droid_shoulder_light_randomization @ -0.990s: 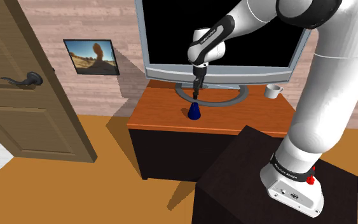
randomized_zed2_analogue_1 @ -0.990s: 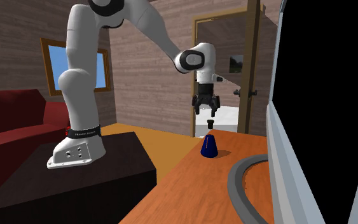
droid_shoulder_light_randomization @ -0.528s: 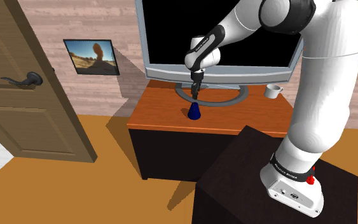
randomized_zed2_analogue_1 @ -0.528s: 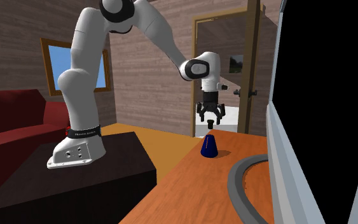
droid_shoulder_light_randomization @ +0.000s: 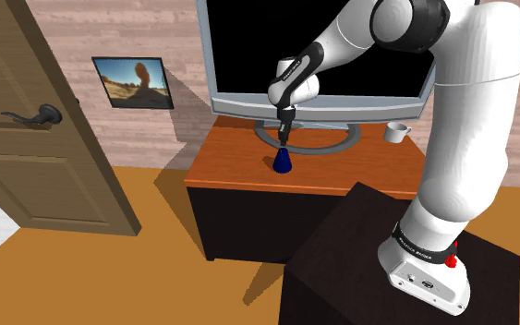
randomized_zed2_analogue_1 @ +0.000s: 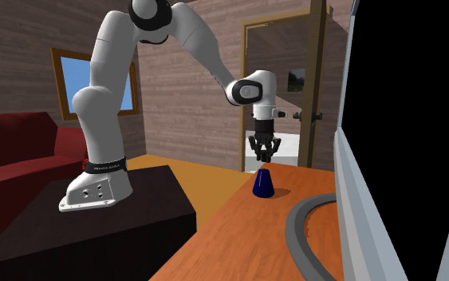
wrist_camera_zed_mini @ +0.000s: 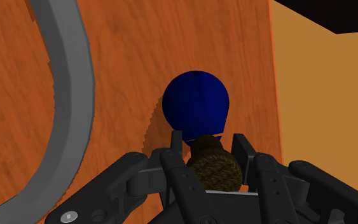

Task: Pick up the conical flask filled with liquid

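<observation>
The approach is nearly done and the grasp itself is next. The pincer [droid_shoulder_light_randomization: 284, 139] hangs straight down over the conical flask [droid_shoulder_light_randomization: 283, 163], which stands upright on the orange-brown wooden tabletop [droid_shoulder_light_randomization: 239, 166], near its front edge and just in front of the grey ring-shaped foot [droid_shoulder_light_randomization: 306, 137] of the television [droid_shoulder_light_randomization: 248, 55].

In the wrist view the two black fingers [wrist_camera_zed_mini: 177, 141] are parted and sit on either side of the flask's brown stopper [wrist_camera_zed_mini: 214, 168], with the blue body below them. The gap is only a little wider than the stopper. I cannot tell whether either pad already touches it, so I judge the flask bracketed but not yet held.

The next move probably calls for a little more descent, so the pads close on the neck rather than on the stopper alone, then a square closing and a vertical lift. A grip on the stopper alone could pull it out. The sloping shoulder below the neck gives the pads little to hold if they come in too low.

The flask is drawn solid dark blue and opaque, so no liquid level can be read, and the stopper shuts its mouth. A small pale cup [droid_shoulder_light_randomization: 396, 131] stands well apart at the tabletop's far corner, towards the shoulder view's right. What it holds cannot be seen.
</observation>
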